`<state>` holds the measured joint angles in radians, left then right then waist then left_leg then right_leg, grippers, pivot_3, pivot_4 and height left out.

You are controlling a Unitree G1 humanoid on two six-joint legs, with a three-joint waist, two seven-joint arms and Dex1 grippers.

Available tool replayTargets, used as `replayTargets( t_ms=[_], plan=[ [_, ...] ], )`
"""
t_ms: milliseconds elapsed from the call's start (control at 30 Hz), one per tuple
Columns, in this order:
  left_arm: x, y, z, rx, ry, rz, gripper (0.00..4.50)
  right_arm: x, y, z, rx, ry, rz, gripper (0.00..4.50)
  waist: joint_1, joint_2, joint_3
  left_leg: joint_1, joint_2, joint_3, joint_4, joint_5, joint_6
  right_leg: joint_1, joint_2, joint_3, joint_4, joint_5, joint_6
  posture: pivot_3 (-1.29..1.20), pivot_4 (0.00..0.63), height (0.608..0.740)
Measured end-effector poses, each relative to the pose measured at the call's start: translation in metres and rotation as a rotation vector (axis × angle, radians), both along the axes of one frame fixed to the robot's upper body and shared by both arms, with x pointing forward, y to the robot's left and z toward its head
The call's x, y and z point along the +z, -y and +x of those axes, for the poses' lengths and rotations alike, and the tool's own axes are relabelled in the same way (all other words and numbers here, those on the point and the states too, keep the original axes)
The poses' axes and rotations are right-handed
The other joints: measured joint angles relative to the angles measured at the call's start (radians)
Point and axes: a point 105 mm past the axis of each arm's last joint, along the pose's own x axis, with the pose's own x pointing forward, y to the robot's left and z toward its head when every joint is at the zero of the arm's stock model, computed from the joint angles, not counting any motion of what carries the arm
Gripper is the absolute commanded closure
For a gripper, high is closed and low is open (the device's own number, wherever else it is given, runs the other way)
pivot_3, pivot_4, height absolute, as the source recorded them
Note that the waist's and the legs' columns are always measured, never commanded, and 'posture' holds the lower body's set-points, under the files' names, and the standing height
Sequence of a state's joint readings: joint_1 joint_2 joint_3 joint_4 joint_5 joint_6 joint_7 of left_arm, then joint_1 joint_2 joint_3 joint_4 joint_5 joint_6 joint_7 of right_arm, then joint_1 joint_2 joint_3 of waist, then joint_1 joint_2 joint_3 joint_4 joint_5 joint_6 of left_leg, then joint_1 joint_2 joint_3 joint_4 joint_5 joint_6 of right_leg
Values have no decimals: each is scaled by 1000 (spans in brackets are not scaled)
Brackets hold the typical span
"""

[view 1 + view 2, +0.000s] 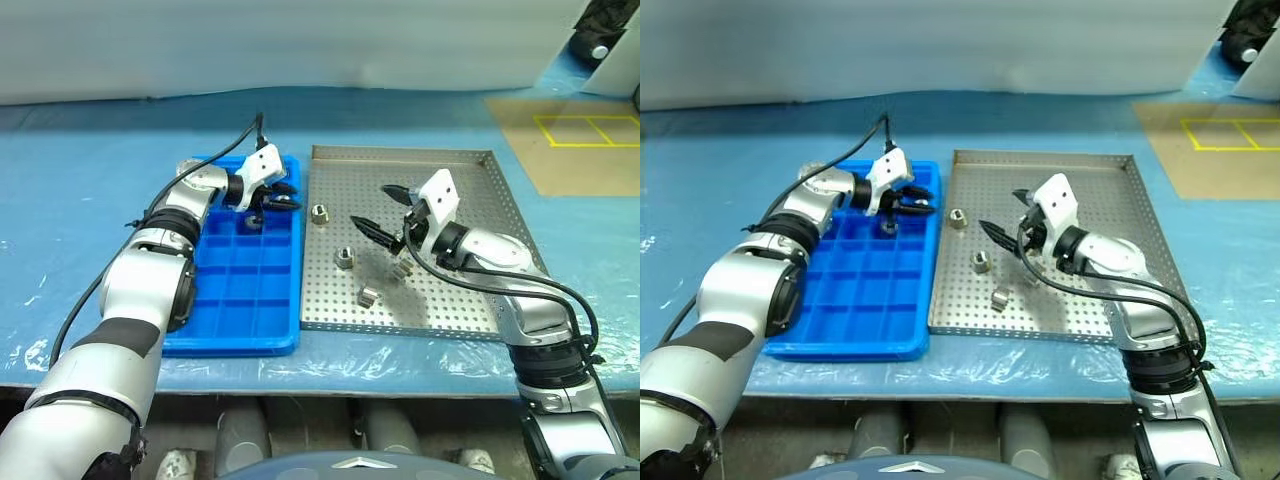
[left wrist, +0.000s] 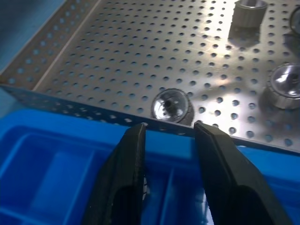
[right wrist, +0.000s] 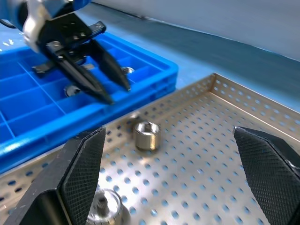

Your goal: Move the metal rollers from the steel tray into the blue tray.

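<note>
**Rollers split between the two trays; left gripper empty over the blue tray, right gripper spread over the steel tray**

Hidden or unclear: The right gripper and its wrist cover part of the steel tray floor. One of the metal rollers lies partly under that arm. In the blue tray, a dark roller sits in a far compartment just below the left gripper; the right wrist view shows two rollers there, both partly screened by the fingers.

Grippers: The left gripper is partly open with nothing between its fingers. The right gripper stands fully spread and empty above the steel tray.

Edges and room: The two trays lie side by side, rims touching, on the blue-covered worktop. One roller stands near the steel tray's rim beside the blue tray; two more lie toward the middle. The steel tray's right half is open floor. Most blue compartments are free.
</note>
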<state>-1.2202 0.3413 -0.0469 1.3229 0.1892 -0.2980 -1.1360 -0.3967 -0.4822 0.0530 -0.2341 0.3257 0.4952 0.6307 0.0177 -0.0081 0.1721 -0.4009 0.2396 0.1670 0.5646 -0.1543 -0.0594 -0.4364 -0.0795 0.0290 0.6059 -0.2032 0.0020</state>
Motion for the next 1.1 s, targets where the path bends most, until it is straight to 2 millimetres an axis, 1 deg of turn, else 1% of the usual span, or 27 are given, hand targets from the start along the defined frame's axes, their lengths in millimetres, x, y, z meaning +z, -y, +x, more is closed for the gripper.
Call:
replayTargets(
  t_ms=[33,133,200,267,300,333,367,533,633,767,900,967,1100],
  plan=[
    [3,3,1,-2,7,-9,2804,0,-1,0,2,1,1,0,5,0,0,0,0,0,0,1,-1,0,-1,0,0,0,0,-349,150,740],
    [22,24,0,-55,22,-80,2244,0,0,1,-3,5,-3,0,19,0,0,-1,0,0,0,1,-2,0,-1,0,0,0,0,-378,150,740],
    [32,35,-2,-105,40,-59,1607,-2,1,0,-10,4,-2,0,19,0,0,0,0,0,0,1,-2,0,-1,0,0,0,0,-395,150,740],
    [31,42,-4,-135,55,-3,936,-6,4,-1,-26,-8,-2,0,17,0,0,2,0,0,-1,2,-3,0,0,0,0,0,0,-420,150,740],
    [27,45,-4,-137,64,31,647,-9,5,-2,-36,-13,-2,0,14,0,0,2,0,0,-1,2,-4,0,0,1,0,0,0,-425,150,740],
    [23,48,-4,-138,68,60,233,-10,7,-3,-43,-16,-1,0,10,0,0,1,0,0,-1,2,-4,0,0,1,0,0,1,-431,150,740],
    [18,51,-3,-139,80,107,19,-11,8,-4,-49,-17,0,0,5,0,0,1,0,0,-1,2,-4,0,0,0,0,0,1,-444,150,740],
    [1,54,0,-153,156,373,19,-6,12,-8,-81,9,7,0,-9,-1,0,2,0,0,0,2,-4,0,0,0,0,1,3,-492,150,740],
    [-6,57,3,-161,208,506,19,-11,16,-12,-109,-4,8,0,-16,-1,0,2,0,0,0,2,-4,1,0,0,0,1,3,-519,150,740],
    [-13,63,4,-168,254,609,19,-13,17,-16,-131,-5,8,0,-31,-1,0,2,0,0,1,2,-4,1,0,1,0,2,3,-548,150,740],
    [-22,67,5,-139,234,642,19,-16,20,-20,-155,-12,9,0,-40,-1,0,3,0,0,1,1,-1,1,1,1,0,2,3,-573,150,740],
    [-27,64,4,-140,208,680,19,-16,21,-21,-166,-16,8,0,-46,-1,0,3,0,0,1,0,-1,1,1,1,0,2,3,-582,150,740],
    [-29,58,3,-125,159,713,19,-17,23,-25,-185,-13,9,0,-61,-1,0,6,0,1,1,0,0,3,1,1,-1,2,3,-592,150,740]
  ],
)
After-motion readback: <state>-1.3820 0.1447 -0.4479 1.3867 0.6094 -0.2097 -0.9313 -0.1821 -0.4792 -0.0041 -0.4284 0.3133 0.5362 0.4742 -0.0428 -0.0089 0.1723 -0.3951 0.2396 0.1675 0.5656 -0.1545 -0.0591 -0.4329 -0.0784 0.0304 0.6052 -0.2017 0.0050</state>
